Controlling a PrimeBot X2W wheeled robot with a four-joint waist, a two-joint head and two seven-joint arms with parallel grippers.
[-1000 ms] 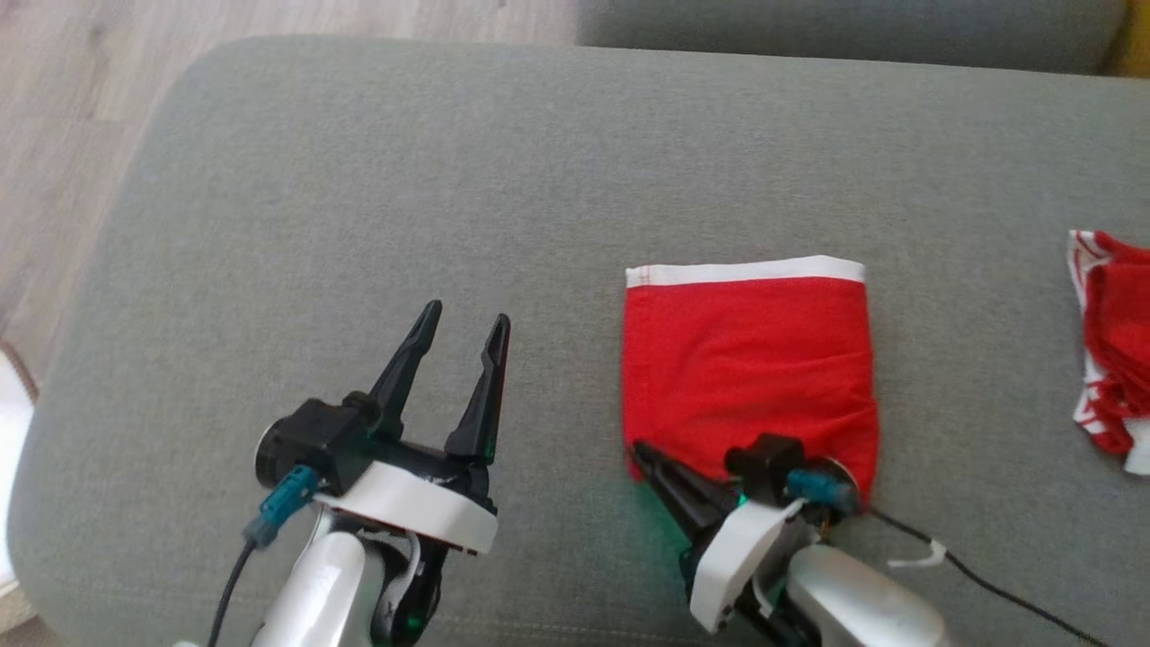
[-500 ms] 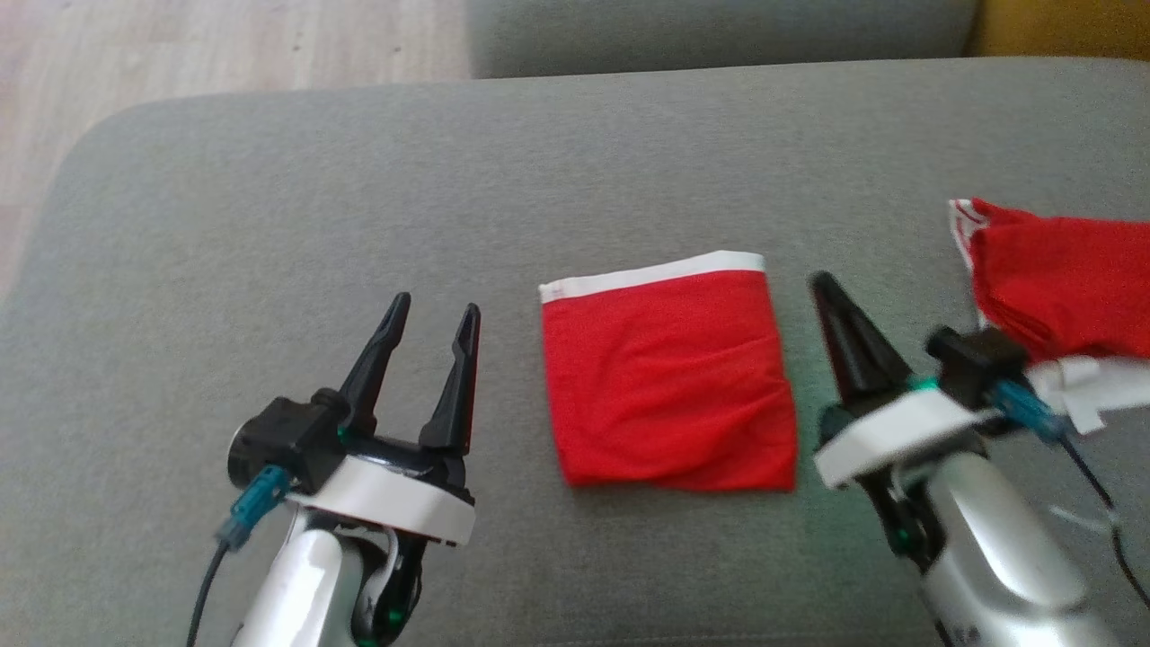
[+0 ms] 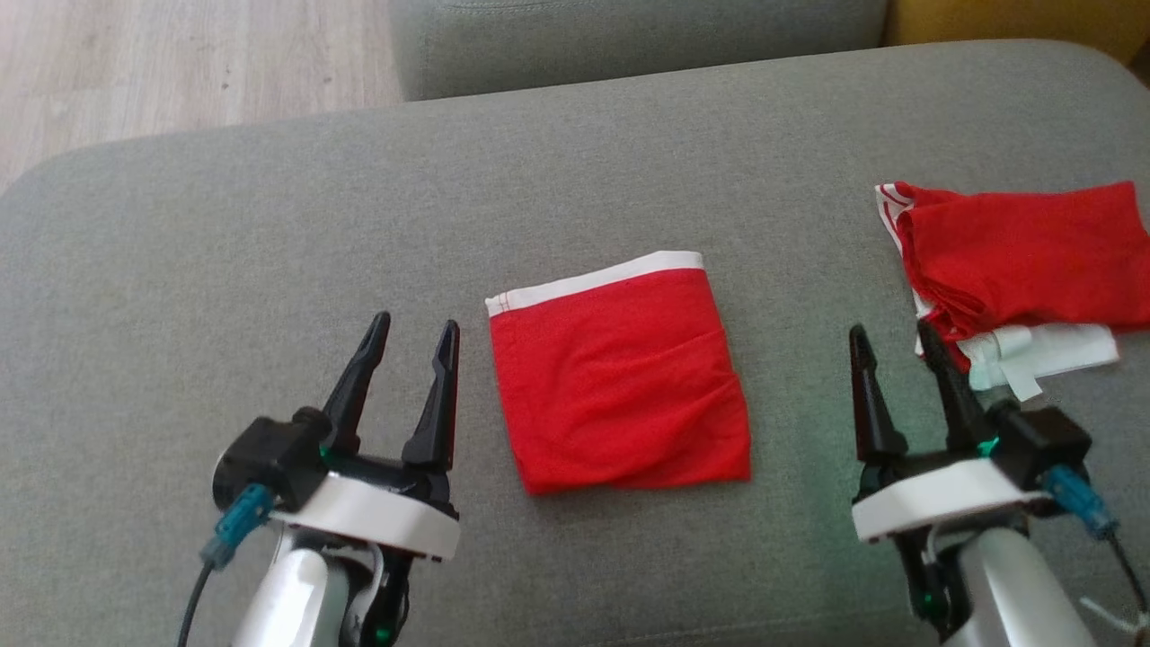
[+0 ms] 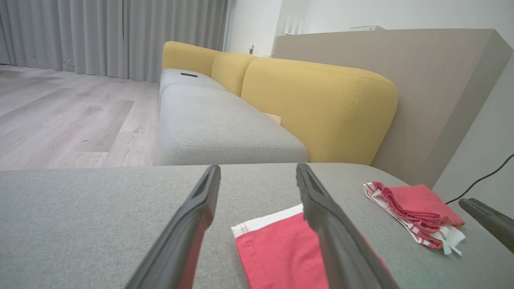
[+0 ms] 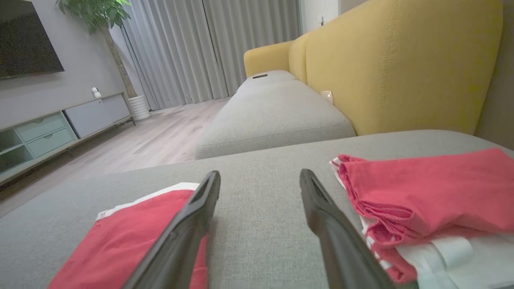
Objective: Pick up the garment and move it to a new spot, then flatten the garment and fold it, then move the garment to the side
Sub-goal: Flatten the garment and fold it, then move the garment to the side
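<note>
Both tools are up over the grey sofa seat (image 3: 269, 225), fingers pointing away from the robot. The left tool (image 3: 415, 322) stands spread and released, with nothing between its fingers. The right tool (image 3: 891, 330) is spread too, and empty. Between the two lies the folded garment (image 3: 620, 386), a red square with a white band along its far edge, flat on the seat. It sits just to the right of the left tool's fingers, and to the left of the right tool with a strip of bare seat between them. Neither tool touches it. Just beyond the right tool's right finger there's a second red pile (image 3: 1015, 261), loosely folded with white striped trim; it is close to that fingertip, but I cannot tell whether they touch. Ahead of both tools is a yellow backrest (image 5: 401, 60), and there is wooden floor (image 3: 180, 54) beyond the seat on the left tool's side.
</note>
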